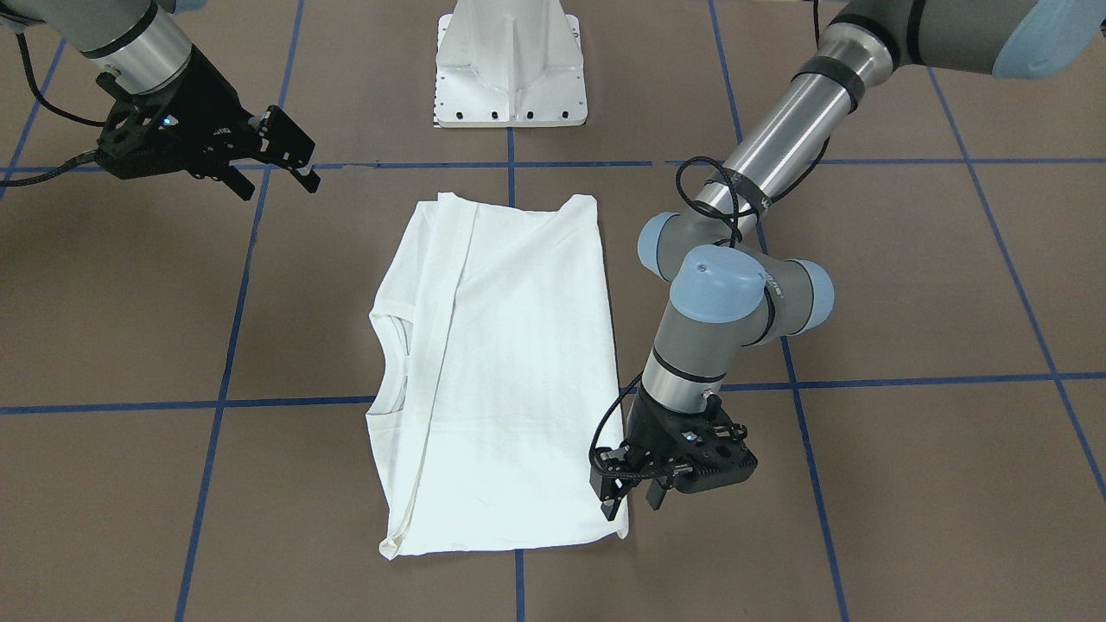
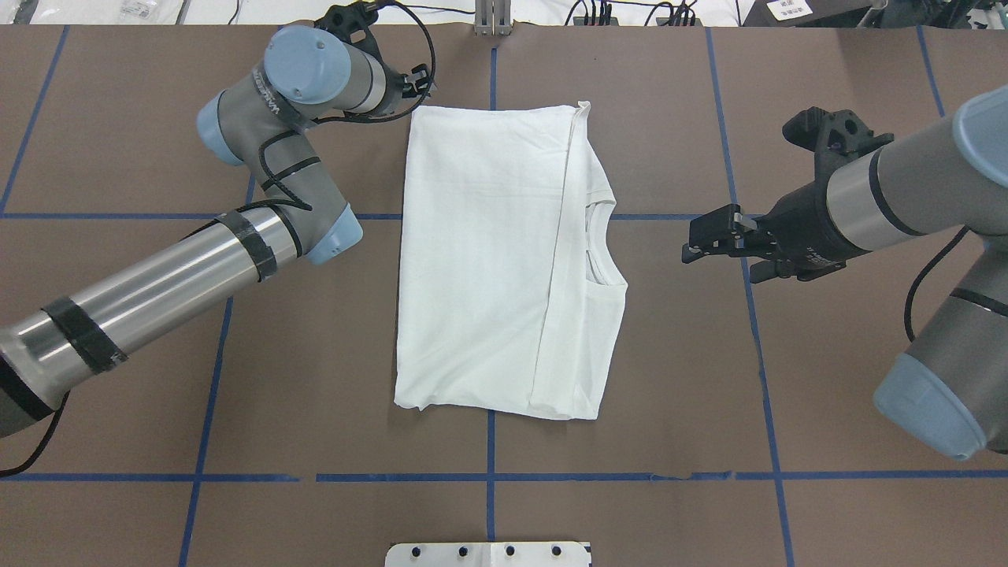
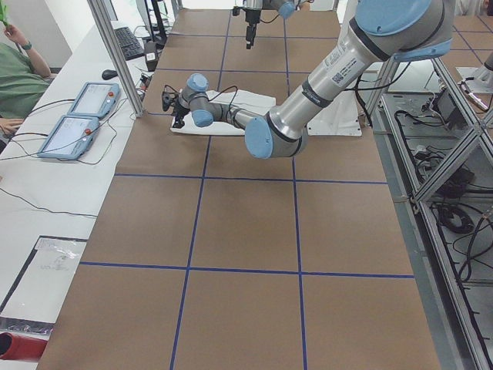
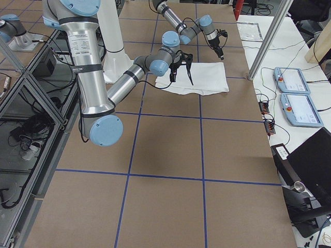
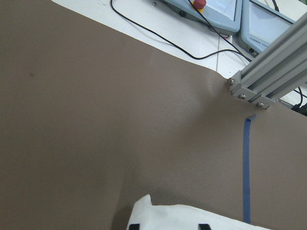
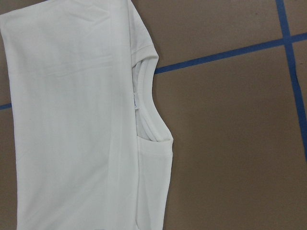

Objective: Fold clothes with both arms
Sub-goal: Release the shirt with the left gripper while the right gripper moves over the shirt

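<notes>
The left black claw (image 1: 633, 499) hovers released over a corner of the folded white cotton T-shirt (image 1: 510, 371), flat on the brown tabletop (image 1: 907, 302), having just let go of it, while overhead the right black claw (image 2: 713, 248) hangs spread, empty, well apart.

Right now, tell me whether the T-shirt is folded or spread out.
Folded. The T-shirt lies as a narrow rectangle, no sleeves sticking out, with layered edges running beside the collar.

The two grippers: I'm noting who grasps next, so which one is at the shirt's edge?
The left gripper, open at a corner of the shirt on the side opposite the collar. The right gripper hangs off the collar side, clear of it.
</notes>
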Robot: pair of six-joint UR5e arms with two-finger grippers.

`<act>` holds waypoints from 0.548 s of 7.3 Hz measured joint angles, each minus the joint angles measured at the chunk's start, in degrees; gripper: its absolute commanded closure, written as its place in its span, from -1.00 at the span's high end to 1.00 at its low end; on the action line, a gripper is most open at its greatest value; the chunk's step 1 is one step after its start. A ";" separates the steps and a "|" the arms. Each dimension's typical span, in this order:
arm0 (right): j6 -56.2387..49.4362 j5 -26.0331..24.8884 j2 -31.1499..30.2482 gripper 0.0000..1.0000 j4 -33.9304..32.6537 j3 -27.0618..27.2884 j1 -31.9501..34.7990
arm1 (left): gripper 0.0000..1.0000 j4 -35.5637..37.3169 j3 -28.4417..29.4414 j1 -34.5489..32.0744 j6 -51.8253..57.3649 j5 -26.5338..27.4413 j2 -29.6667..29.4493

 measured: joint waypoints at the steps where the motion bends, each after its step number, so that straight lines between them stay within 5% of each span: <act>1: -0.02 -1.44 1.78 1.00 -2.41 -0.56 -1.19 | 1.00 0.57 -2.29 -0.85 1.29 -3.05 2.45; 4: -2.92 -10.29 14.21 1.00 -17.52 -6.51 -7.25 | 1.00 6.51 -20.32 -1.72 3.37 -11.58 15.36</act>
